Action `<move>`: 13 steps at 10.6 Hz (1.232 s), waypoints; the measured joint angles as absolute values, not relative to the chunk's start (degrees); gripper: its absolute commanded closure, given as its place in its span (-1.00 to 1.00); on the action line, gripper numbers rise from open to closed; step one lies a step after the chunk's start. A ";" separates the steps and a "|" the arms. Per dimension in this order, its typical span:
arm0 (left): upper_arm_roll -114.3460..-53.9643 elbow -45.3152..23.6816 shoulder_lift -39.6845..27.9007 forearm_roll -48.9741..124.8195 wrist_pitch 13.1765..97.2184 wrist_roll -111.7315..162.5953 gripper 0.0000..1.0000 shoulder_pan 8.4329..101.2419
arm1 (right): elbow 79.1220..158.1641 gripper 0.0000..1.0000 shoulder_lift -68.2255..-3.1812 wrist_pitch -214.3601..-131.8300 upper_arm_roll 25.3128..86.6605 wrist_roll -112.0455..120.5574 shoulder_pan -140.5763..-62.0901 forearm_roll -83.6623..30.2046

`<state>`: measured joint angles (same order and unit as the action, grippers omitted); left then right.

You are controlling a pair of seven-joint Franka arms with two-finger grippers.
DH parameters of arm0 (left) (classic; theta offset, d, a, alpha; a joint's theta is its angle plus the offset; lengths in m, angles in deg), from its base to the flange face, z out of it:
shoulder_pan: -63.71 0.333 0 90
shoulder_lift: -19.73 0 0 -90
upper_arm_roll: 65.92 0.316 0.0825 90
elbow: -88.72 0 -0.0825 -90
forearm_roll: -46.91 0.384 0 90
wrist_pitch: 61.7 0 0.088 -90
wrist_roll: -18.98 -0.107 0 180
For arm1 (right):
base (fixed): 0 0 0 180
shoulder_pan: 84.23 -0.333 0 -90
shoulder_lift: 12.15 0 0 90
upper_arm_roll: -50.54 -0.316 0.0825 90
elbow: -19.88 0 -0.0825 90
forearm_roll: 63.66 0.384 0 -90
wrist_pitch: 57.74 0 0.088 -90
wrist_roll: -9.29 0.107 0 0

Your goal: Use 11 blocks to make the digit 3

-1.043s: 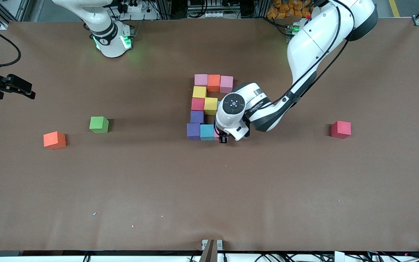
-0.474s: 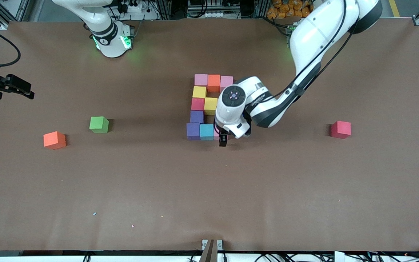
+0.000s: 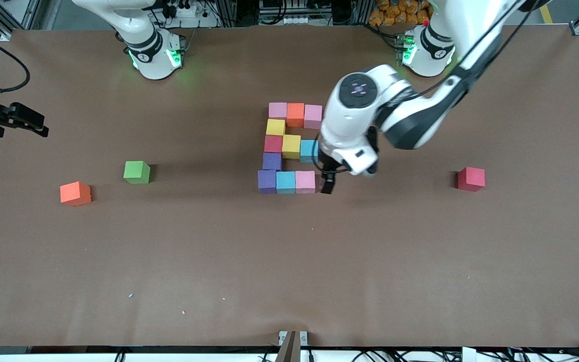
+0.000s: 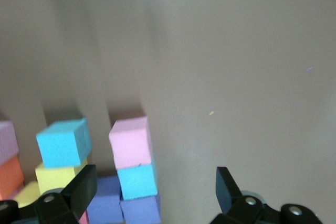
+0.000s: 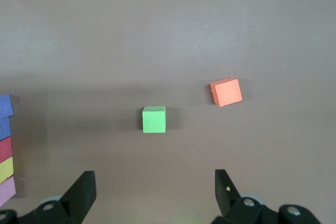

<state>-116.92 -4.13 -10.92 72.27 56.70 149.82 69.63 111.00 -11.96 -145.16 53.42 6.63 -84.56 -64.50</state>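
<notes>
The right hand (image 5: 152, 195) waits open above the surface's right-arm end, over a loose orange block (image 3: 75, 193) and a green cube (image 3: 136, 172). Mid-surface, eleven blocks (image 3: 289, 147) sit clustered, touching. The left hand (image 3: 327, 185), open and empty, hangs beside the cluster's pink block (image 3: 305, 181). A red block (image 3: 471, 178) lies toward the left-arm end

arms: glossy white shells, black joints | bases: green lights | cables: black
</notes>
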 measured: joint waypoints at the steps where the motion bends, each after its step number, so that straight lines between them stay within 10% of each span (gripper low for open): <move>1: -118.36 -4.26 -9.80 72.27 55.88 144.44 -1.00 73.80 | 111.00 -1.00 -11.97 -145.16 53.39 6.62 -84.59 -64.50; 13: -119.80 6.24 -2.75 68.61 33.53 84.31 -1.00 92.54 | 111.11 -1.00 -12.20 -145.05 53.27 6.57 -84.65 -64.53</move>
<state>-119.80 6.24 -2.75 68.61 33.53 84.31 92.54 111.11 -12.20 -145.05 53.27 6.57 -84.65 -64.53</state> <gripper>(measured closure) 0.000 0.000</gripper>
